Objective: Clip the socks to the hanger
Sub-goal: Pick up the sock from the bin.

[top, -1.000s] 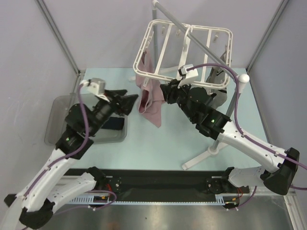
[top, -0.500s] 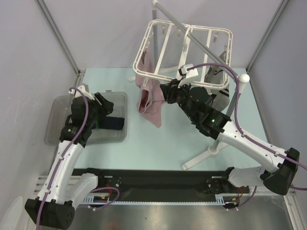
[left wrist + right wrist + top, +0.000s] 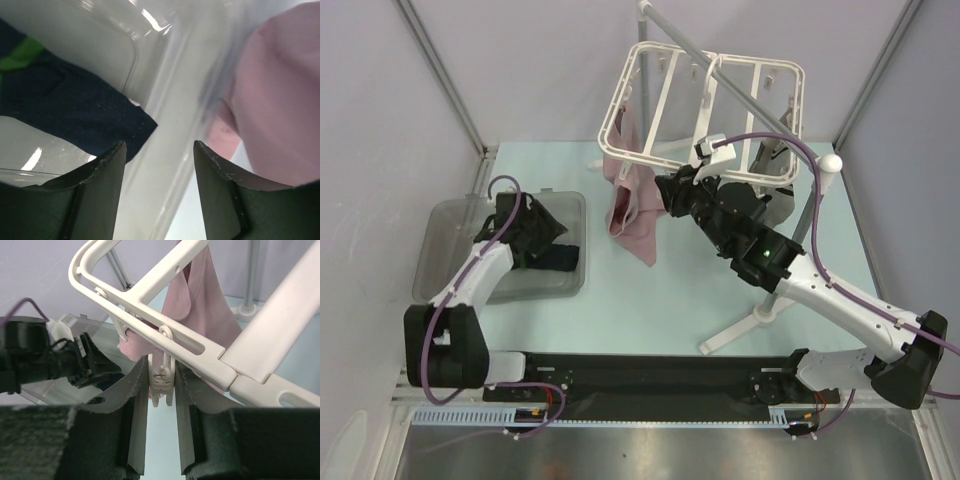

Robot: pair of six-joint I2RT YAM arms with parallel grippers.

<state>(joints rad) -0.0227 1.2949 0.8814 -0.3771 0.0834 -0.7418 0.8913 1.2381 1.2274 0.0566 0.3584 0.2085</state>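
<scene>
Pale teal bench (image 3: 650,300) carried a clear bin (image 3: 442,252) left of the hanger (image 3: 760,72), navy sock (image 3: 75,110) inside. Left end effector (image 3: 159,150) hung open, empty, over it; right end effector (image 3: 162,371) pinched a clip (image 3: 161,389) under the hanger's rail. Grasping the sock's free edge looked wisest.

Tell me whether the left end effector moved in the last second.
Yes. The left end effector drew left from the hanger, down over the clear bin.
</scene>
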